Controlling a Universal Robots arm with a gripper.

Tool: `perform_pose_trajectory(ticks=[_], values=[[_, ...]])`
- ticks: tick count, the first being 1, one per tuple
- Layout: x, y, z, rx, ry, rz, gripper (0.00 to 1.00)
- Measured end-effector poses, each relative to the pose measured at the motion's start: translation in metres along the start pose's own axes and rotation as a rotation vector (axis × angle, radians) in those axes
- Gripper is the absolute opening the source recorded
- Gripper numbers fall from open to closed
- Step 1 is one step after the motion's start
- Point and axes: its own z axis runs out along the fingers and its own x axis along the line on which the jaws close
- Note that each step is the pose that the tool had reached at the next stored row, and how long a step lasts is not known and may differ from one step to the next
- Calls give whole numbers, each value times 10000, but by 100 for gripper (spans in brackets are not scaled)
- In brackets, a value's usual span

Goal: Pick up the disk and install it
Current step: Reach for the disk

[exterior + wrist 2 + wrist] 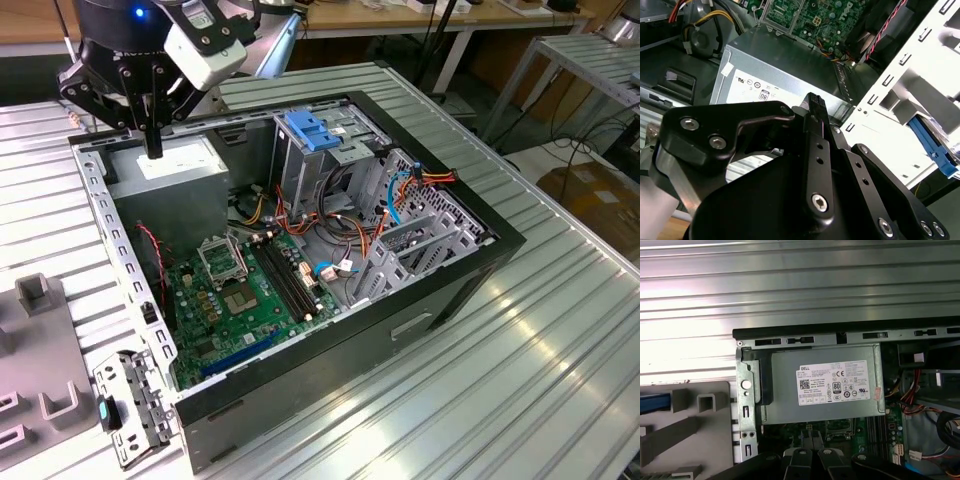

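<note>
The disk is in the grey fixture outside the case. My gripper (153,150) hangs at the back corner of the open computer case (460,290), on the exterior view's left. Its two black fingers are shut together with nothing between them, and they point down just above the grey power-supply box (175,165) with the white sticker. In both wrist views the fingertips (815,101) (811,440) sit over that box (825,385), near its edge toward the motherboard (250,290).
A tall metal cage with a blue plastic bracket (312,130) stands mid-case, with an angled metal bay (420,235) and loose cables beside it. A grey fixture with blocks (40,380) lies outside the case, and the disk's blue caddy (655,402) shows on it. The table is ribbed metal (520,380).
</note>
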Motion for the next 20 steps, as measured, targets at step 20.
perform_pose_trajectory(ticks=[20], values=[[111, -9, 8, 0, 5, 0, 11]])
